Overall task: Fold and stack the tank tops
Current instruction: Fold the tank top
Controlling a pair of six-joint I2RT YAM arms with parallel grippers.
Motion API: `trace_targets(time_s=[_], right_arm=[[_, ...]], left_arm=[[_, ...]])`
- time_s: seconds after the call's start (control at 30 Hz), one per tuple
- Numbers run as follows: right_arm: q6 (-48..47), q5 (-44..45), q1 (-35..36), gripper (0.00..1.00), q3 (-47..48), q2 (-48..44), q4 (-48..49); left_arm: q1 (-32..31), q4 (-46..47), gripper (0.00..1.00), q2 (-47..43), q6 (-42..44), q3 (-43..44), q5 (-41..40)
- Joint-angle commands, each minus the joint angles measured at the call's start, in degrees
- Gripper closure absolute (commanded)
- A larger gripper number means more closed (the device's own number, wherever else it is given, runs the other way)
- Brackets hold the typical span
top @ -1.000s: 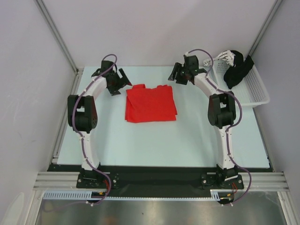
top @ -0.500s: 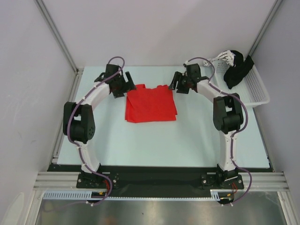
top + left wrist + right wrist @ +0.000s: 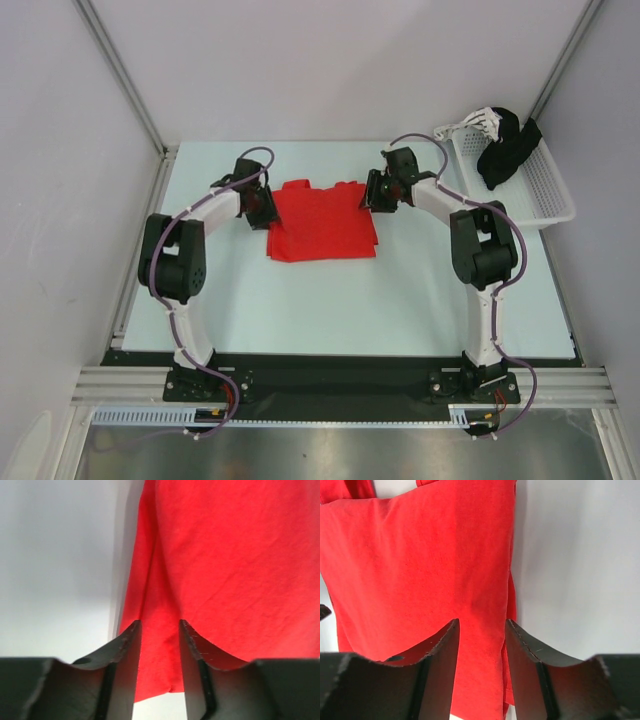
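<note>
A bright red tank top (image 3: 322,220) lies folded into a rough square in the middle of the pale table. My left gripper (image 3: 268,205) is down at its left edge, and my right gripper (image 3: 372,195) is at its right edge. Seen from the left wrist, the left gripper (image 3: 160,625) is open, its jaws part-way apart astride the tank top's (image 3: 230,570) left edge. Flat red cloth shows in the gap. From the right wrist, the right gripper (image 3: 482,622) is likewise open astride the tank top's (image 3: 420,565) right edge.
A white mesh basket (image 3: 548,200) stands at the far right of the table, holding a black garment (image 3: 505,150) and a white item (image 3: 480,122). Bare table (image 3: 330,300) lies between the garment and the arm bases. Side walls close in left and right.
Both grippers have come down and toward the arm bases, to the red tank top's side edges. Both pairs of jaws have narrowed around its edges. The garment has not moved.
</note>
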Motion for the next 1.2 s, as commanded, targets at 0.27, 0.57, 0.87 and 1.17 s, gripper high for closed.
trace_targets(time_s=[0.27,0.57,0.87,1.17], right_arm=[[1.12,3.58,0.31,0.81,1.4,3.4,1.1],[1.47,4.73,-0.22,0.92,2.01,3.23,0.83],[1.21,7.01,-1.1,0.48,-9.56,-10.81,4.86],[-0.02,7.01,-4.0,0.29,-41.55,-45.93,21.21]], left_arm=[[-0.49,4.37,0.76,1.41,0.59,-5.94,-1.1],[-0.05,5.16,1.0,-3.5,0.07,-10.42,-5.76],[-0.05,7.97,0.29,-15.97,-1.07,-19.9,-10.76],[-1.36,20.68,0.17,-41.46,-1.78,-42.13,-2.61]])
